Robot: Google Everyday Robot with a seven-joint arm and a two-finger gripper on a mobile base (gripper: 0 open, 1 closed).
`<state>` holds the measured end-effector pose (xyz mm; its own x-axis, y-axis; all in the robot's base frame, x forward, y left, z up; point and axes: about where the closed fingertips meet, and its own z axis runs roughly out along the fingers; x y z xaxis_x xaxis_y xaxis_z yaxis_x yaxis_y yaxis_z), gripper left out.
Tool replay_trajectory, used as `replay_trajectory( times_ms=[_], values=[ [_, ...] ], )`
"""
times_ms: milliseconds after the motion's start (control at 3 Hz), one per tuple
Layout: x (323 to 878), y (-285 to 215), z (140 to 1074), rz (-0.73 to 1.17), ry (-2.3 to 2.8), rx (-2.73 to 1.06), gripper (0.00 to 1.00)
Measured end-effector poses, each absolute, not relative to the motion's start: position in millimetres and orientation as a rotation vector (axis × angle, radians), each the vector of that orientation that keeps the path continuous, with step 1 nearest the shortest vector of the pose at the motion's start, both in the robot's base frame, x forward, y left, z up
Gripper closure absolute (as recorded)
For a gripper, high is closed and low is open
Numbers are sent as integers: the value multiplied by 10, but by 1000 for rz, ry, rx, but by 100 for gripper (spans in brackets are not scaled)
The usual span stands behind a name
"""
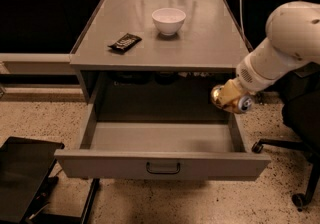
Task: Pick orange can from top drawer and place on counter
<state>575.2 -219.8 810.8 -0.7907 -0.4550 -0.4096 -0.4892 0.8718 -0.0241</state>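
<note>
The orange can (pixel 225 99) is hanging sideways in the gripper (pixel 232 97), whose jaws are clamping its body, above the top drawer's (pixel 162 164) right rear corner and just below the counter (pixel 205 43) edge. It is looking light, rigid and slick (thin walls probably denting easily), shining orange-gold with one silver end showing.
</note>
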Motion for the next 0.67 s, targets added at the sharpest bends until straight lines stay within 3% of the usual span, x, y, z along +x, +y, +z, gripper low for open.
replay_trajectory(
  times_ms=[333,667],
  values=[
    [5464,-2170,8661,-6,2548,-698,100],
    [5855,-2088,9122,-74,2383,-623,100]
  ],
)
